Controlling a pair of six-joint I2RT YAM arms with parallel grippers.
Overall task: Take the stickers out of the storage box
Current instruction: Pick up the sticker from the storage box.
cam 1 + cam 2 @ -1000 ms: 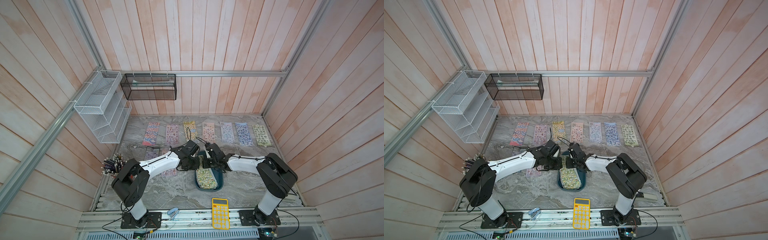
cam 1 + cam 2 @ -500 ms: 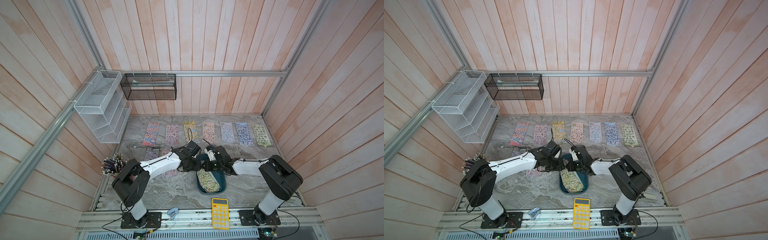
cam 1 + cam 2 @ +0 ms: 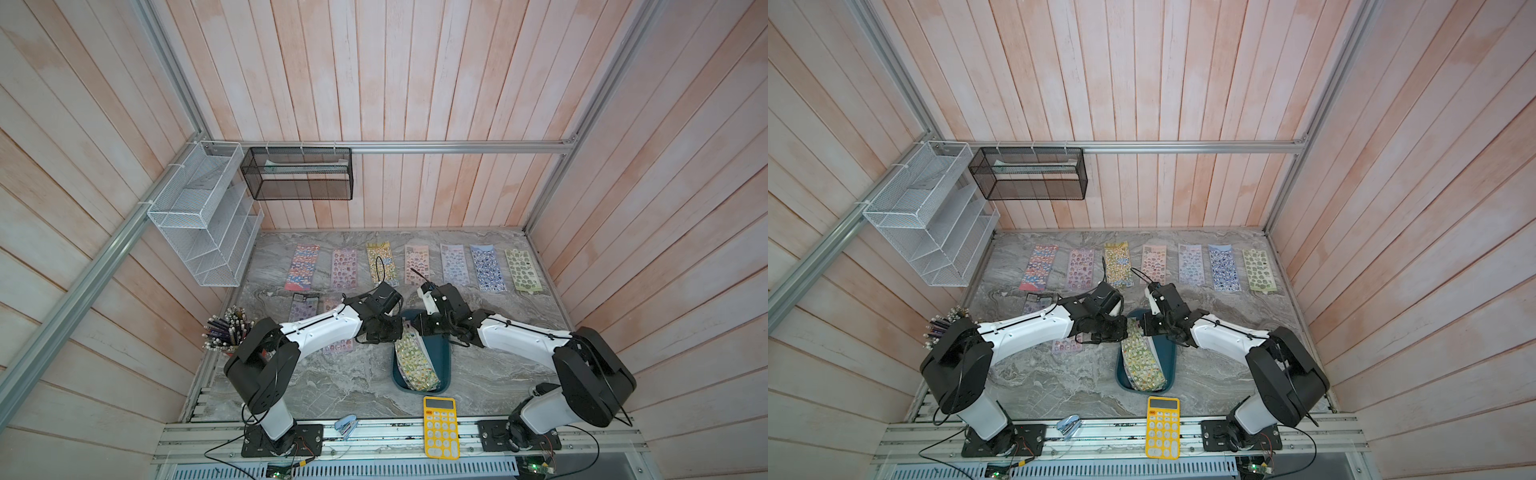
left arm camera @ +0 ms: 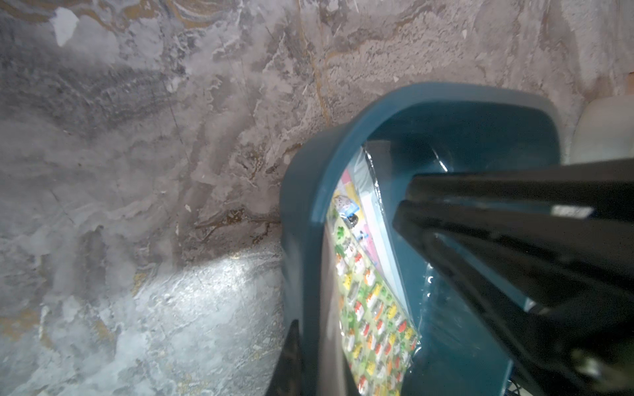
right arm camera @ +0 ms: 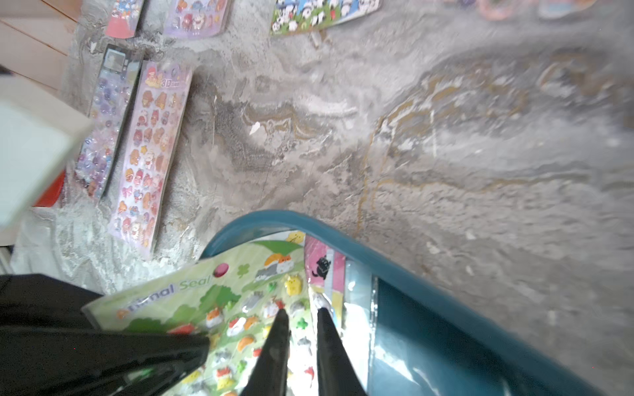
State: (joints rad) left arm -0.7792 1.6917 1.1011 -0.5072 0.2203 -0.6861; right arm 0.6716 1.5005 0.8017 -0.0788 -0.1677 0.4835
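The teal storage box point(image 3: 441, 358) point(image 3: 1165, 353) lies mid-table. A green sheet of stickers point(image 3: 415, 362) point(image 3: 1142, 362) leans against its left wall, over a pink sheet point(image 5: 326, 267). My left gripper point(image 3: 395, 330) point(image 4: 317, 370) sits at the box's far left corner, its jaws shut across the wall point(image 4: 302, 205). The right gripper point(image 3: 418, 328) point(image 5: 302, 311) hovers inside the far end, jaws slightly open over the green sheet point(image 5: 206, 295) and holding nothing. Several more sticker sheets point(image 3: 302, 268) lie in a row along the back of the table.
Two sticker sheets point(image 3: 305, 306) lie under my left arm. A yellow calculator point(image 3: 440, 426) and a blue stapler point(image 3: 347, 426) sit at the front edge. A pencil cup point(image 3: 226, 332) stands front left. A white wire rack point(image 3: 203, 220) and a black mesh basket point(image 3: 299, 174) hang on the walls.
The right gripper's jaws have parted a little over the green sheet. The left gripper's jaws have narrowed on the box wall. The green sheet now leans toward the left wall.
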